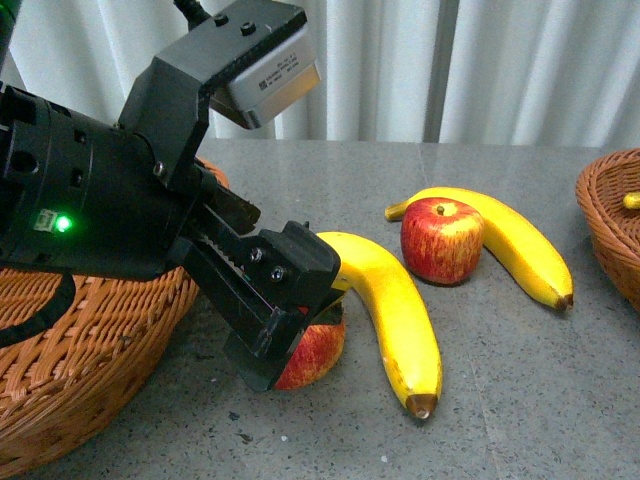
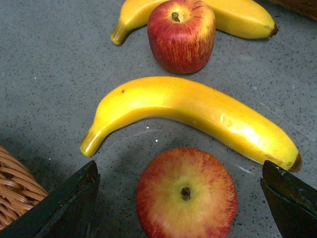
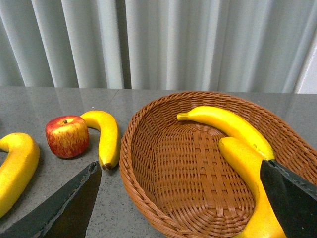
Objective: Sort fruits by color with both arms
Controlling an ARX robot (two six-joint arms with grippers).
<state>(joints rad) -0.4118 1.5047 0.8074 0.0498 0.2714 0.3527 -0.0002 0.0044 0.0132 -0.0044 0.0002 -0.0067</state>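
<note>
Grey speckled table (image 1: 520, 380), white pleated curtains (image 1: 420, 60) behind, and both grippers gaping wide!

The left gripper (image 2: 179, 173) is above the table beside the left wicker basket (image 1: 90, 350), jaws well apart. They hover above the near apple (image 1: 315, 355), not yet down around it, so nothing is gripped. Just past that apple lies a banana (image 1: 395, 310), and further back a second apple (image 1: 441, 240) sits tucked into the curve of another banana (image 1: 510, 235). Over on the other side, the right gripper (image 3: 179, 168) hangs spread open over the right wicker basket (image 3: 130, 163), holding nothing, with two bananas (image 3: 228, 124) lying inside. There's a white label (image 1: 275, 70) on the left wrist's camera housing, its print too small to read.
</note>
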